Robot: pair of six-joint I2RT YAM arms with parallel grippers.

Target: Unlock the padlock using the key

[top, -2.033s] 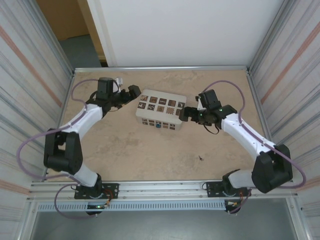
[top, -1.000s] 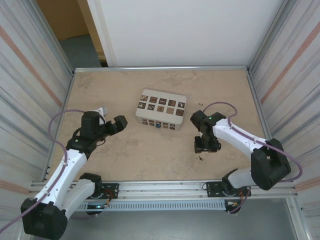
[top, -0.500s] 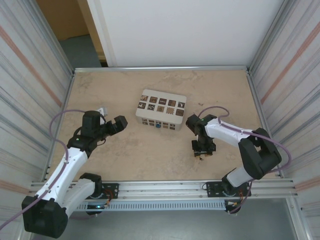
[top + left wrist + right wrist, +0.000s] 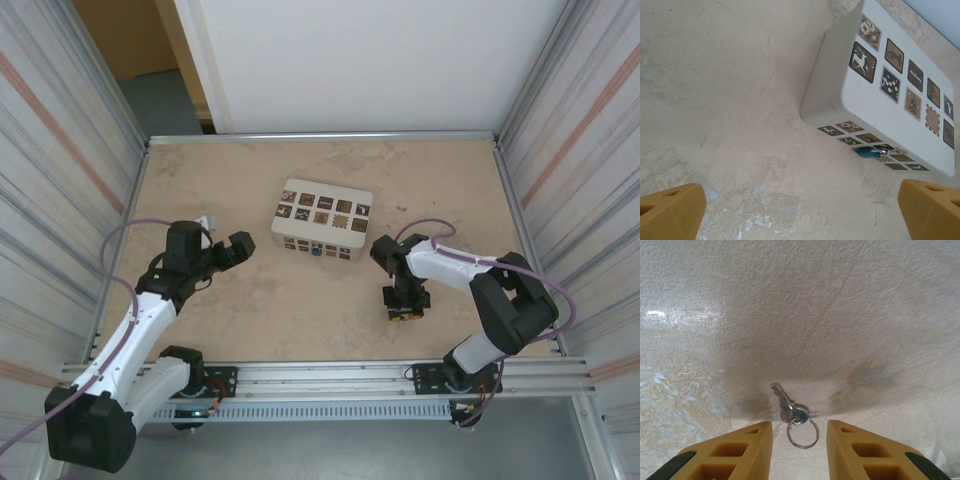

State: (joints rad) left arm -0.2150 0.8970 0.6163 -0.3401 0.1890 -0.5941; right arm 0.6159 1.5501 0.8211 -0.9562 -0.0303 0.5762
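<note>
The right jaws stood partly open, pointed straight down at the beige stone-look counter [image 4: 300,320], near and to the right of the white rectangular box with dark picture squares [image 4: 322,218]. And there, between the yellow fingertips [image 4: 735,447], lay the small silver key on its wire ring [image 4: 790,411], flat on the counter, a gap on either side of the ring, blade pointing away from the fingers. Nothing gripped! The left jaws were spread wide and empty over the left of the counter, well apart from the box. The tiny blue-and-silver padlock [image 4: 874,151] sat at the box's near side wall, about mid-length, among the squares there.
</note>
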